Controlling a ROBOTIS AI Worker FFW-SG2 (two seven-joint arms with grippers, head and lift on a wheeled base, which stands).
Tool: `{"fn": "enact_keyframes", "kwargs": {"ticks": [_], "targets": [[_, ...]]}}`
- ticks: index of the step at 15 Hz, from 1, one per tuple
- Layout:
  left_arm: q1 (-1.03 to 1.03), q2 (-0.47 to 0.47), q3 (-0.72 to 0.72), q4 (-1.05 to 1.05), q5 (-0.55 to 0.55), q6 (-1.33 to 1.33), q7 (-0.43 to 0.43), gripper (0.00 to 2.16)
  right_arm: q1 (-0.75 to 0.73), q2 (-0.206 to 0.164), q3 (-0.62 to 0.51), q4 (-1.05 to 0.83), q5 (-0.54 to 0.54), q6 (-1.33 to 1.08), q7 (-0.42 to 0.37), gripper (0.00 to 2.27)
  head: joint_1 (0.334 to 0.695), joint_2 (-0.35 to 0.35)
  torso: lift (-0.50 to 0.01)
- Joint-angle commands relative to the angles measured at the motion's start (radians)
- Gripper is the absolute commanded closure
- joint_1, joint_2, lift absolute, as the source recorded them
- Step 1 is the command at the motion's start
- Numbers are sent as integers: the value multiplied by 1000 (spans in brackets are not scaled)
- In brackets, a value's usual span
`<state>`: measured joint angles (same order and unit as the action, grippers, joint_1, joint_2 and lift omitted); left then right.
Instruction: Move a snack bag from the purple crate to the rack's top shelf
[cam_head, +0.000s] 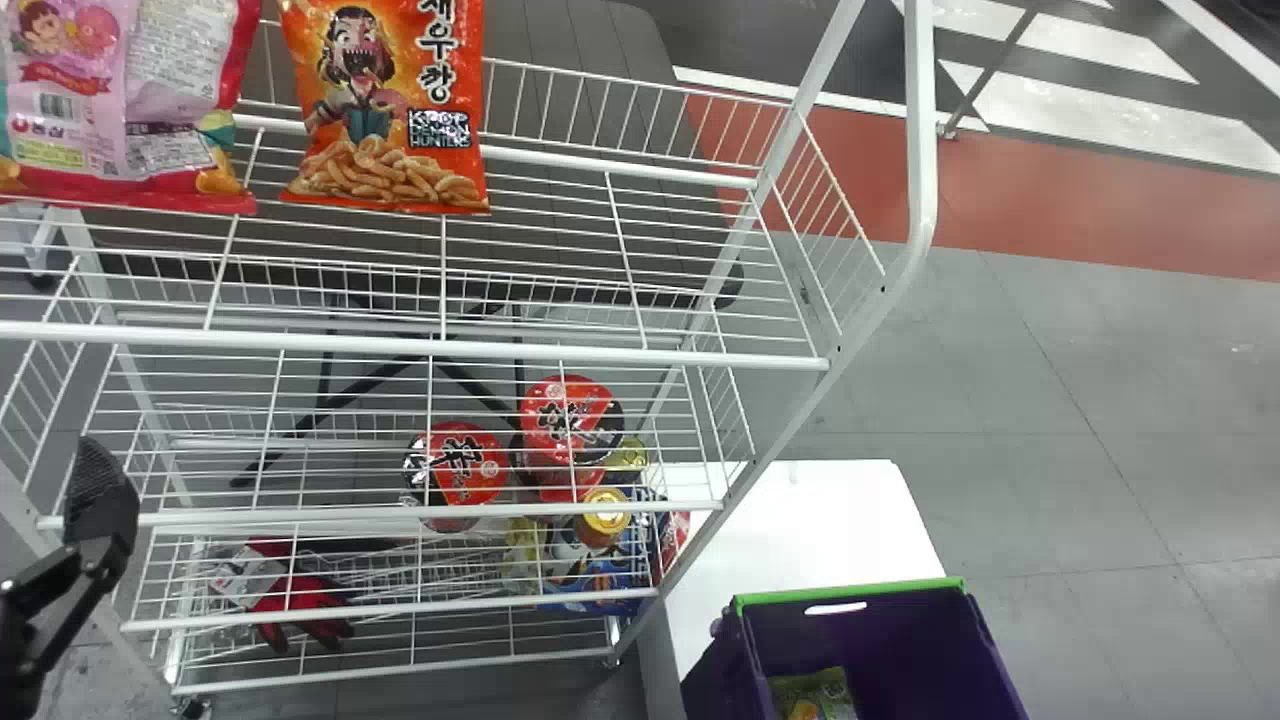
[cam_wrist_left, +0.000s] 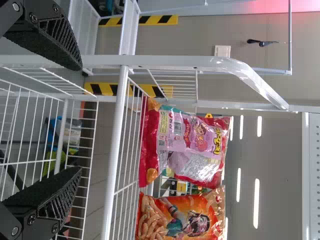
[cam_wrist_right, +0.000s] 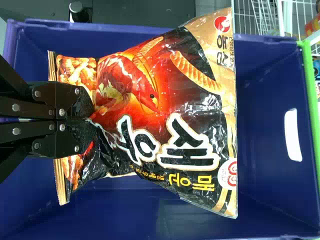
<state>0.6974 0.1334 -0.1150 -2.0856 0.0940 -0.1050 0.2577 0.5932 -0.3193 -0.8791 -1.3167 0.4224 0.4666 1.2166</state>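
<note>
Within right tool (cam_wrist_right: 93, 120): snack bag (cam_wrist_right: 172, 120), pinched near one end.

Cropped and covered spots in my views.
In my head view, the bottom edge cuts off the purple crate (cam_head: 935, 650) and the green packet (cam_head: 815, 698) in it, while the top edge crops the orange snack bag (cam_head: 385, 110) and pink snack bag (cam_head: 75, 90). Wires of the rack (cam_head: 922, 190) cross the red-lidded noodle cups (cam_head: 462, 465). In the right wrist view, my right gripper (cam_wrist_right: 94, 120) covers part of the black snack bag (cam_wrist_right: 170, 105), which itself hides some of the crate's floor.
</note>
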Motion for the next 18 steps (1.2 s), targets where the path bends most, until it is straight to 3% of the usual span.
{"fn": "enact_keyframes", "kwargs": {"ticks": [1,18], "targets": [[4,0,0,-4,-2,0,0,107,-3,0,0,-7,-1,5,1,1234,695,-350,-107],[-2,0,6,-11,-3,3,0,107,-10,8,-14,-36,-11,17,30,1234,695,-350,-39]]}}
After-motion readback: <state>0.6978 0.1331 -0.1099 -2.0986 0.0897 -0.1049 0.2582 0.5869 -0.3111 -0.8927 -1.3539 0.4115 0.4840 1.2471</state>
